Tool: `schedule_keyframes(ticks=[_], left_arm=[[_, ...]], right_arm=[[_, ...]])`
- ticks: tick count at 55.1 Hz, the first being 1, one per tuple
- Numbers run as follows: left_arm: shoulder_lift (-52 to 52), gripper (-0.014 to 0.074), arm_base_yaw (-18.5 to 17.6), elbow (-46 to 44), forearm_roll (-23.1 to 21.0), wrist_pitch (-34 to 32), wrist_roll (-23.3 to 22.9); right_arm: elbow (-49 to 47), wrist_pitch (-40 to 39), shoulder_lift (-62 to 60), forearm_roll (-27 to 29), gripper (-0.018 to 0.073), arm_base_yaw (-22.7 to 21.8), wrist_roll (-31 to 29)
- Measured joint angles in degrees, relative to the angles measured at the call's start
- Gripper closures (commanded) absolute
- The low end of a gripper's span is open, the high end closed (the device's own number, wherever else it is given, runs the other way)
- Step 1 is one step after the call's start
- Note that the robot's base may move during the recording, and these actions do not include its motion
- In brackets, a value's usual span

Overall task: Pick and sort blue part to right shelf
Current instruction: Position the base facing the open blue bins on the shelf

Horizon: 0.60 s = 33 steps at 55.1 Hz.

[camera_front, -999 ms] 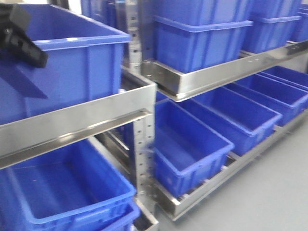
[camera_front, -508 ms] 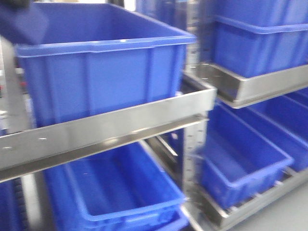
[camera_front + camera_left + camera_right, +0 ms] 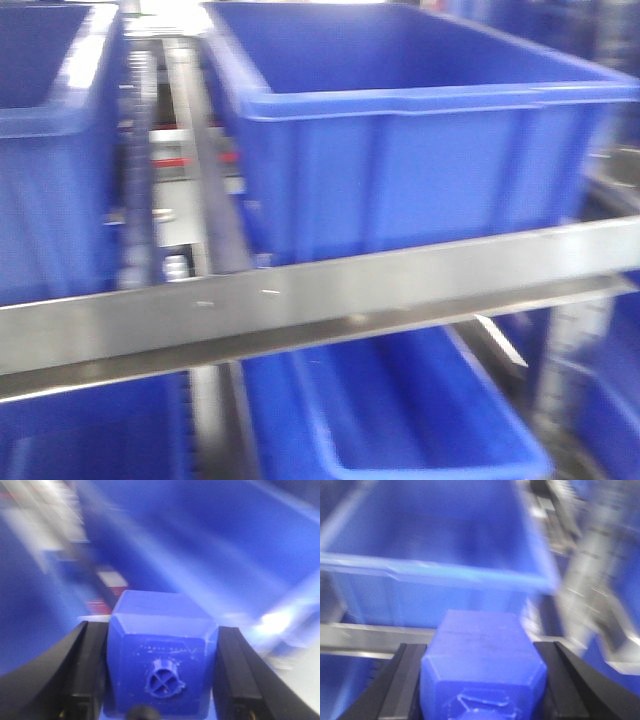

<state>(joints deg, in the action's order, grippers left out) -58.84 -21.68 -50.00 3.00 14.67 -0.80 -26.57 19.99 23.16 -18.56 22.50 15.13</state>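
In the left wrist view my left gripper [image 3: 160, 680] is shut on a blue part [image 3: 162, 655], a solid-blue block with sloped shoulders and a round cap knob facing the camera. In the right wrist view my right gripper [image 3: 482, 687] is shut on its twin blue part [image 3: 482, 655], held before a large blue bin [image 3: 435, 545]. The front view shows the steel rack's flat front rail [image 3: 320, 295] with two screws, and a big blue bin [image 3: 400, 150] standing above it. Neither gripper shows in the front view.
A second blue bin [image 3: 50, 150] stands at upper left, with roller tracks [image 3: 165, 180] between the two. More blue bins [image 3: 390, 420] sit on the level below the rail. A steel upright [image 3: 590, 565] stands right of the bin in the right wrist view. All views are motion-blurred.
The front view has swung left along the rack: the big bin and rail slid to the right in the picture, and the black gripper seen at upper left has left the view.
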Motion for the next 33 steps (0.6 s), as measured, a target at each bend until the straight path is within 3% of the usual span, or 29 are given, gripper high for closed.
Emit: schedule_keyframes(ticks=[16, 33], left_arm=[[0.1, 0.0263, 0.0, 0.0, 8.2, -3.0, 0.0], [0.1, 0.0263, 0.0, 0.0, 8.1, -4.2, 0.0]], right_arm=[[0.0, 0.0, 0.0, 0.0, 0.0437, 0.0, 0.0], [0.0, 0.0, 0.0, 0.0, 0.0437, 0.0, 0.0]])
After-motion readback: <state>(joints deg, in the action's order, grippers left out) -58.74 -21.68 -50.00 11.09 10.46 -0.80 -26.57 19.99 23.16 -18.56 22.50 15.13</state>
